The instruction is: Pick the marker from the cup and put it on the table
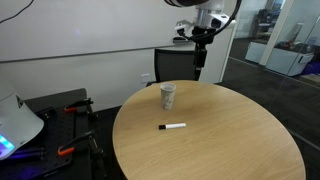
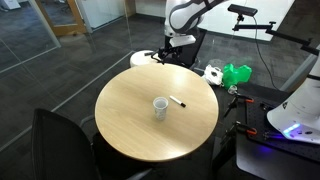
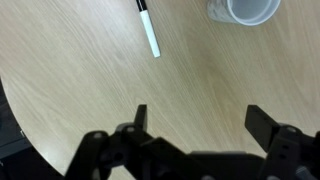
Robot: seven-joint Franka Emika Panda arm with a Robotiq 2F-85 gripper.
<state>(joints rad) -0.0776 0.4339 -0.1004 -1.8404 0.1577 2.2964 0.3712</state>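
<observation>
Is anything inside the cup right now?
No marker sticks out of the cup; the marker lies flat on the table beside it. The wrist view's top edge cuts off part of the cup's rim, so that part is unseen.

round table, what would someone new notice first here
The large round wooden table fills the scene. A small whitish cup stands upright on it, and the marker lies flat on the wood close by, apart from the cup. In the wrist view the gripper hangs above the tabletop, jaws wide open and empty.
</observation>
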